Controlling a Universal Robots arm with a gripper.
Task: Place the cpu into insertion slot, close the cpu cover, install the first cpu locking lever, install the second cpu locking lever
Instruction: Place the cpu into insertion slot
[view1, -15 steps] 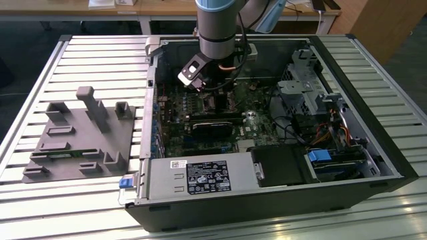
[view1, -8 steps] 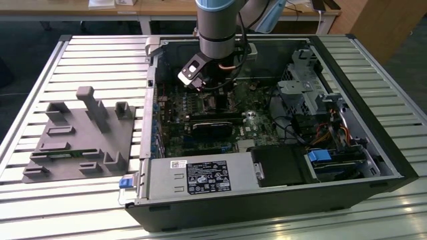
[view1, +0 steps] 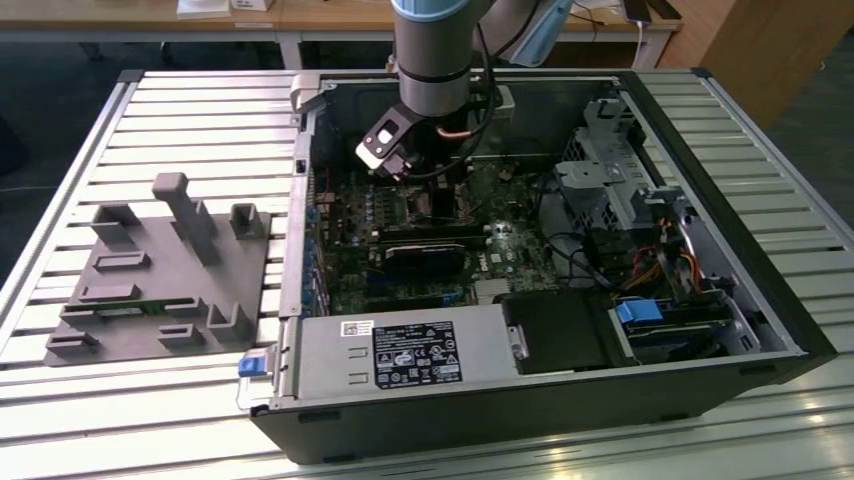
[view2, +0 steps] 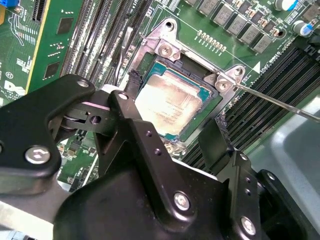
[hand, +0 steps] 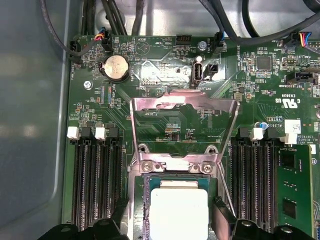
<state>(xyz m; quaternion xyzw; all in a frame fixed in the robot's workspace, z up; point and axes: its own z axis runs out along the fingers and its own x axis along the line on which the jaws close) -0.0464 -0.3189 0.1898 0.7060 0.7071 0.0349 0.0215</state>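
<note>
The gripper (view2: 177, 101) is spread apart, astride two edges of the cpu (view2: 172, 107), which lies inside the slot (view2: 167, 45) rim. The cover (hand: 150, 102) stands open. If the gripper catches an edge while rising, the cpu may tilt.

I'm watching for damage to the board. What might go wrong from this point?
The pincer straddles the cpu in the insertion slot; pulling away crookedly might shift the chip. The thin lever rod nearby might snag. The cpu cover is open; closing it on a skewed chip may harm the socket.
</note>
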